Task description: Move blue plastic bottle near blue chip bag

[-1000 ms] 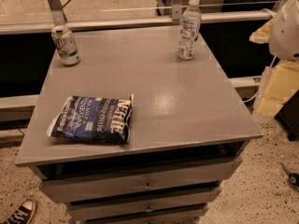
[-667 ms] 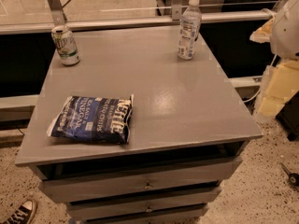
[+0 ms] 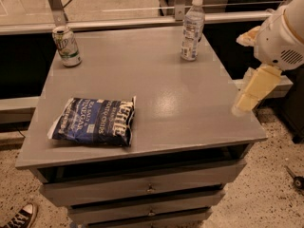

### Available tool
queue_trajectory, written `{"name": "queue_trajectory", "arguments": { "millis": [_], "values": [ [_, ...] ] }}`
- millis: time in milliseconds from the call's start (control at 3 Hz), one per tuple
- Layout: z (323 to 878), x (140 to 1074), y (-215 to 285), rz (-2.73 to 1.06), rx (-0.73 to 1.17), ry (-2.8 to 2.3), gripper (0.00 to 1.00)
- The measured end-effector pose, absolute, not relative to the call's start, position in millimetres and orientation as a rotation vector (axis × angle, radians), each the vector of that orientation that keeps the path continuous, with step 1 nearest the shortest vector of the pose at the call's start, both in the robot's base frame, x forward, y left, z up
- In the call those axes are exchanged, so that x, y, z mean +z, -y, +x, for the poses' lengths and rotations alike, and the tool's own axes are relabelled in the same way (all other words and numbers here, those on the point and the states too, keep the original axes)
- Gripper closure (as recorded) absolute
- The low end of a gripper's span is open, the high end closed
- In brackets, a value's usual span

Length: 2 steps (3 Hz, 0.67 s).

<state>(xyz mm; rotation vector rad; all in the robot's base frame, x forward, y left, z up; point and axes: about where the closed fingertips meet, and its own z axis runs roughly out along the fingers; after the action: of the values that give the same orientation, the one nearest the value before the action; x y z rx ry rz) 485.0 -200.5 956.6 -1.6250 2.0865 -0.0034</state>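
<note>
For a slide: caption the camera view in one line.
Bottle at the table's far edge, chip bag front left, can far left; end effector by the right edge.

Arm [image 3: 284, 34] comes in from right edge, upper half of view. White rounded wrist housing, vent grille on its lower face. Gripper [image 3: 244, 101] hangs below the housing: cream-coloured, angled down and toward picture-left, tip at right-centre of view, hanging free in the air. Rest of arm out of frame

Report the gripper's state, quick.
Gripper: fully open; it hangs by the right edge of the table, apart from the blue plastic bottle standing at the far side.
</note>
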Motion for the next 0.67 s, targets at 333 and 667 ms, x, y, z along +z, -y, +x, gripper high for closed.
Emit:
{"name": "queue_trajectory", "arguments": {
  "millis": [333,667],
  "values": [
    [535.5,938.0,190.7,-1.557,0.031,-2.024,0.00],
    [535.5,938.0,190.7,-1.557,0.031,-2.024,0.00]
  ]
}}
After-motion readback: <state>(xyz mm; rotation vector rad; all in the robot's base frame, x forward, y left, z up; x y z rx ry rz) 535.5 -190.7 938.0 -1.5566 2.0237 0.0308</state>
